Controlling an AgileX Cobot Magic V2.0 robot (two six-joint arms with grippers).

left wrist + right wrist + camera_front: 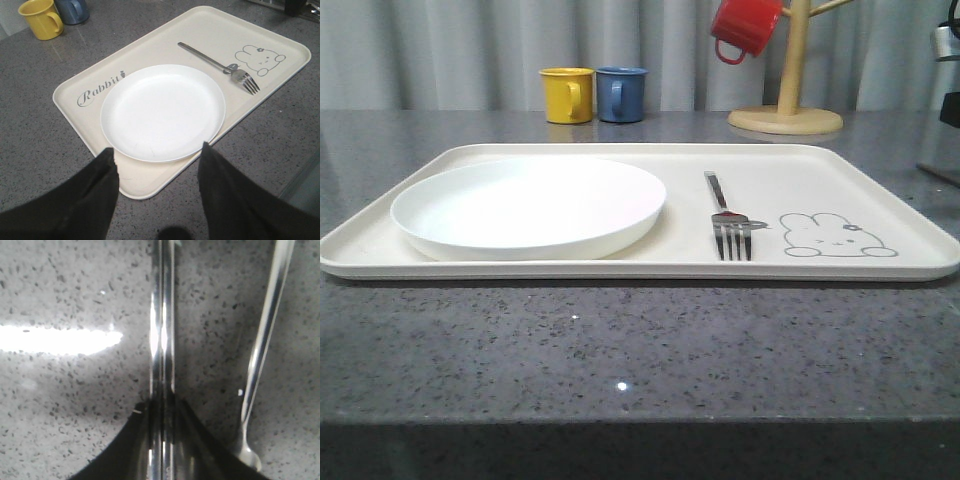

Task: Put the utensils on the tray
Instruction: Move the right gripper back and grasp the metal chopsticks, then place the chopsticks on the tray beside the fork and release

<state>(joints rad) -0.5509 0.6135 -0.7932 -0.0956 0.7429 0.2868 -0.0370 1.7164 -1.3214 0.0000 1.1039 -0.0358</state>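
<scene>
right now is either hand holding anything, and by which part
The right hand is shut on the chopsticks, pinching the pair together along their shafts; which end is unclear. The left hand is open above the tray, holding nothing.

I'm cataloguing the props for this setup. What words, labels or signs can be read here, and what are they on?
"Rabbit": grey script on the cream tray, beside the white plate, read in the left wrist view.
Small speech bubble next to the rabbit drawing, near the fork: too small to read.
The mugs bear no readable text.
</scene>
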